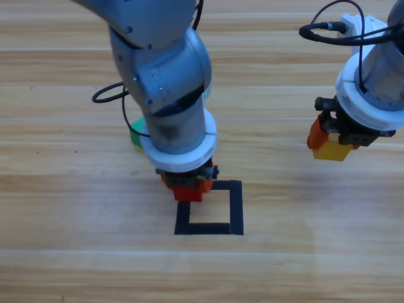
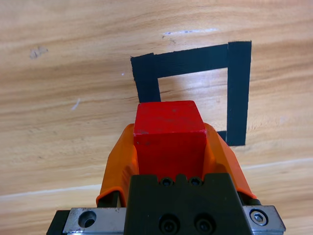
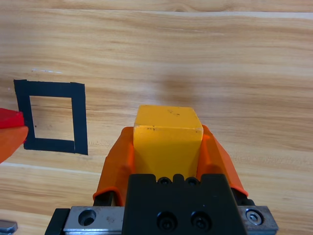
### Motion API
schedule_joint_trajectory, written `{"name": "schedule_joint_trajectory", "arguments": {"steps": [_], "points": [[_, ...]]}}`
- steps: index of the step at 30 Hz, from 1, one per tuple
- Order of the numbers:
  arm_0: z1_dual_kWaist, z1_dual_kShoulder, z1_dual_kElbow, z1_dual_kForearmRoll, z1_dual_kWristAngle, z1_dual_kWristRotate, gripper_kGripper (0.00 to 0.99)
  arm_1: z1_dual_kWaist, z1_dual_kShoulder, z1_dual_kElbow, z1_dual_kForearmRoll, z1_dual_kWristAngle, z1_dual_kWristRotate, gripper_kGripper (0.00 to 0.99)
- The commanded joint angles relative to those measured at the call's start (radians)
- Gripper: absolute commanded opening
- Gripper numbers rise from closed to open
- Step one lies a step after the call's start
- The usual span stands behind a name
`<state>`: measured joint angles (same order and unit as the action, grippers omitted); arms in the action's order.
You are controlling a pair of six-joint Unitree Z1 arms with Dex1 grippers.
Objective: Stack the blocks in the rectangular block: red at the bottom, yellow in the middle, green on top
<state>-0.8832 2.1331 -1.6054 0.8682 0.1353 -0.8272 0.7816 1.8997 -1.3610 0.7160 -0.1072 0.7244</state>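
My left gripper (image 1: 189, 188) is shut on the red cube (image 1: 190, 194), held at the upper left corner of the black tape outline (image 1: 235, 208). In the left wrist view the red cube (image 2: 169, 134) sits between the orange jaws, covering the lower left part of the outline (image 2: 238, 93). Off to the right, above the table, my right gripper (image 1: 332, 146) is shut on the yellow cube (image 1: 333, 151); the right wrist view shows that cube (image 3: 167, 139) between its jaws, with the outline (image 3: 79, 117) to the left. The green cube (image 1: 137, 133) lies behind the left arm, mostly hidden.
A black cable (image 1: 108, 93) loops beside the left arm. The right arm's cable (image 1: 328, 28) curls at the top right. Bare wooden table (image 1: 303, 259) stretches in front of the outline.
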Motion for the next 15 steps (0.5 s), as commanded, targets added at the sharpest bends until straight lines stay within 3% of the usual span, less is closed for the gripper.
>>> {"name": "schedule_joint_trajectory", "arguments": {"steps": [1,15], "points": [[-0.014,0.07,-0.047,0.04,-0.023,-0.084,0.055,0.018,0.05,0.007,0.007,0.017,-0.006,0.0],[-0.014,0.145,-0.131,0.098,-0.057,-0.164,0.057,0.016,0.056,0.005,0.007,0.02,-0.006,0.0]]}}
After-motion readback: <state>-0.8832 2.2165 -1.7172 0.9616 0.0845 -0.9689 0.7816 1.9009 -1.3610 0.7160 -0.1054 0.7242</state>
